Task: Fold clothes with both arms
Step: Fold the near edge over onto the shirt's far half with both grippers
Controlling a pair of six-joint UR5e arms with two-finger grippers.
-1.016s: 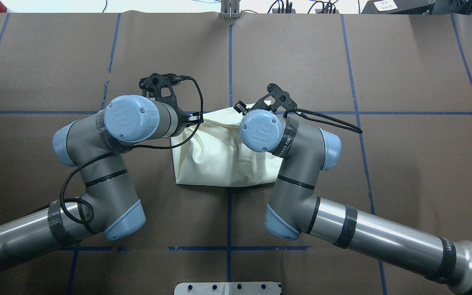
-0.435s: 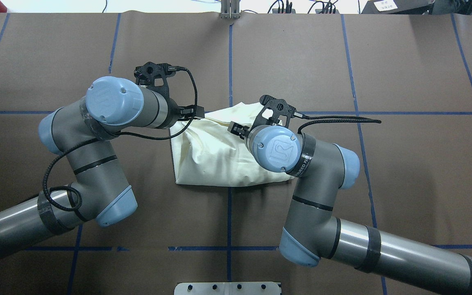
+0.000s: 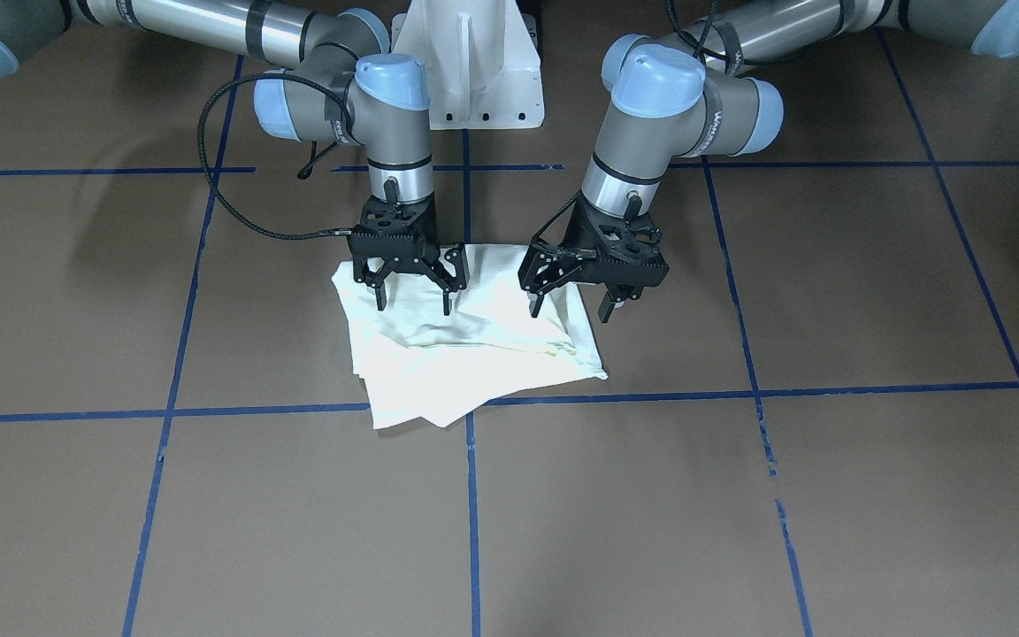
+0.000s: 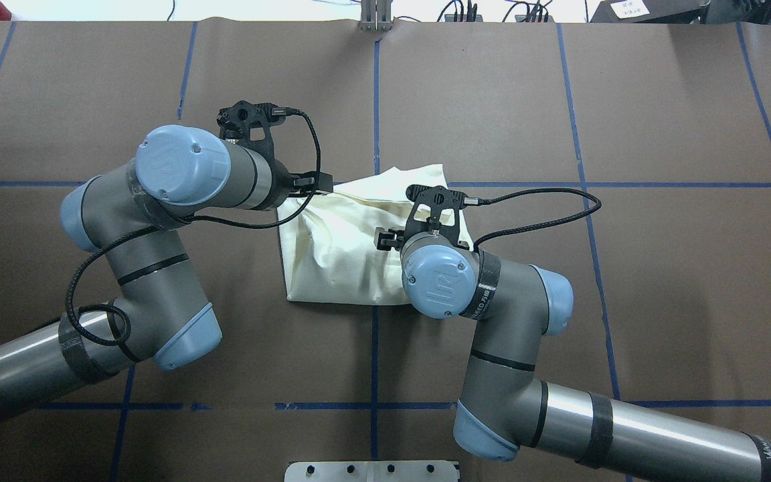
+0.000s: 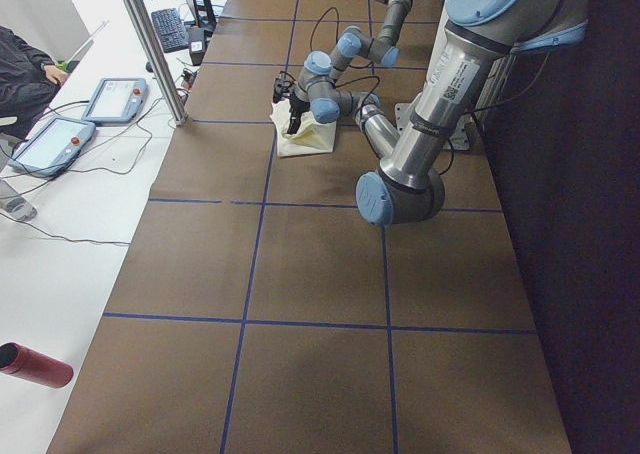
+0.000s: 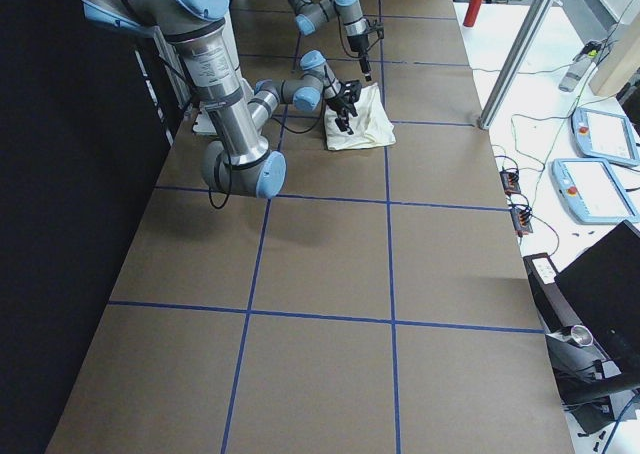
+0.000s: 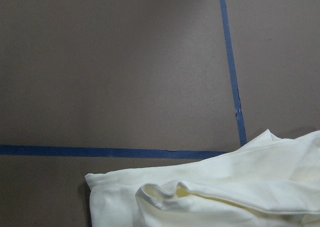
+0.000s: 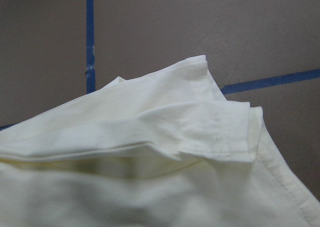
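The cream-white shirt (image 3: 465, 363) lies folded in a loose bundle on the brown table; only plain cream cloth shows and its print is hidden. It also shows in the overhead view (image 4: 338, 248) and both wrist views (image 7: 225, 192) (image 8: 150, 152). My left gripper (image 3: 570, 308) is open and empty, just above the bundle's edge on the robot's left. My right gripper (image 3: 414, 303) is open and empty over the bundle's other side. In the overhead view both grippers show beside the wrists.
Blue tape lines (image 3: 651, 389) grid the brown table cover. The white pedestal base (image 3: 465, 62) stands behind the cloth. Teach pendants (image 5: 115, 99), a metal post (image 5: 150, 44) and a red bottle (image 5: 35, 364) are on the white bench beyond the table's far edge.
My right wrist has swung back toward the robot's base, uncovering the cloth's far right corner. My left arm has risen a little. The cloth's far edge now lies flatter.
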